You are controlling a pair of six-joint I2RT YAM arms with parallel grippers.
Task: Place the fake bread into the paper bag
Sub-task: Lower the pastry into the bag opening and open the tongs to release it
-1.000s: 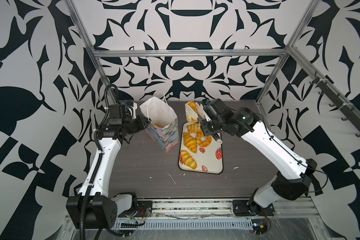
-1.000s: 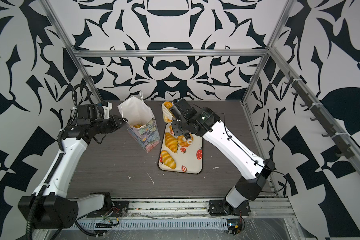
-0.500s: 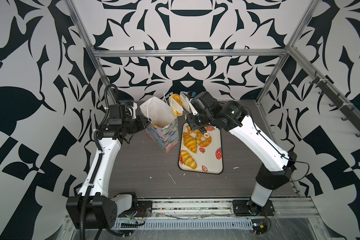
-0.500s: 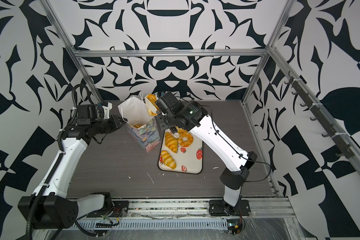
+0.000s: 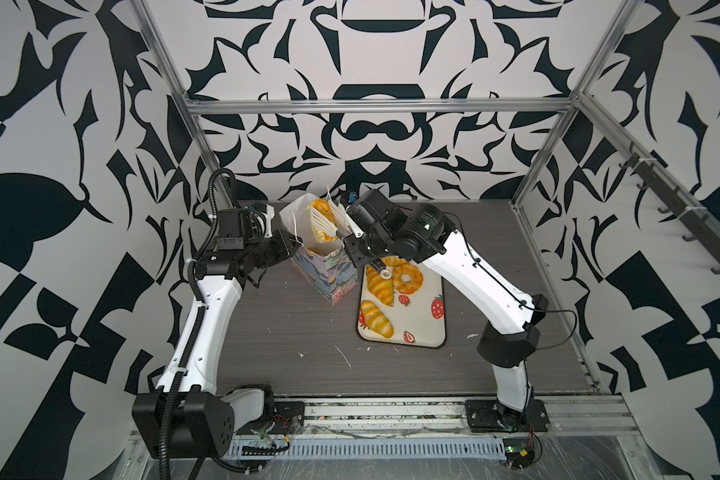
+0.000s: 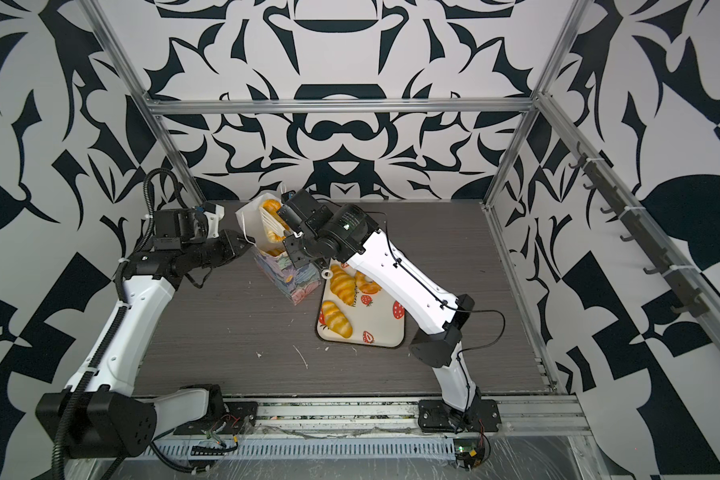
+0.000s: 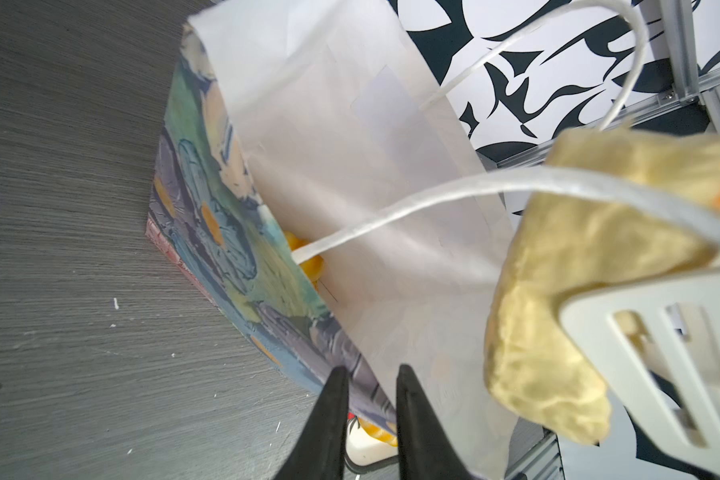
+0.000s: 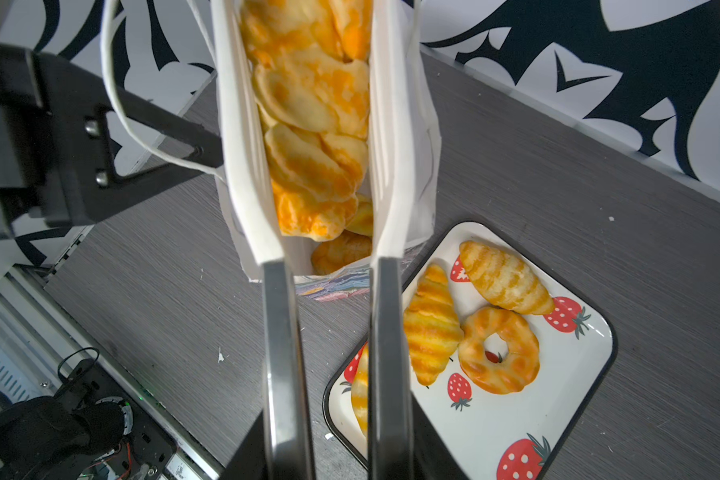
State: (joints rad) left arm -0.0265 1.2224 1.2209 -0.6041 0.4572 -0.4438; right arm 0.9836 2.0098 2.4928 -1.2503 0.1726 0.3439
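Note:
The paper bag (image 5: pixel 329 272) (image 6: pixel 285 278) stands upright at the back of the table, left of the tray. My left gripper (image 5: pixel 292 244) (image 7: pixel 368 374) is shut on the bag's (image 7: pixel 350 166) left side at the rim. My right gripper (image 5: pixel 323 220) (image 6: pixel 272 224) (image 8: pixel 308 33) is shut on tongs, whose long white ends hold a piece of fake bread (image 5: pixel 321 206) (image 8: pixel 308 124) (image 7: pixel 558 291) just above the open bag mouth. More fake bread (image 8: pixel 341 251) lies inside the bag. Three croissants (image 5: pixel 376 319) (image 8: pixel 504 276) (image 8: pixel 429 328) and a ring doughnut (image 5: pixel 408 278) (image 8: pixel 499 349) lie on the tray.
The cream strawberry tray (image 5: pixel 425 328) (image 8: pixel 537 415) lies right of the bag, under my right forearm. The bag's white cord handle (image 7: pixel 391 208) hangs across its mouth. Small white scraps (image 5: pixel 344 357) dot the table. Aluminium frame posts (image 5: pixel 545 153) edge the table.
My right gripper has carried the bread leftward from above the tray's far end to above the bag mouth. The left gripper and the bag have stayed put.

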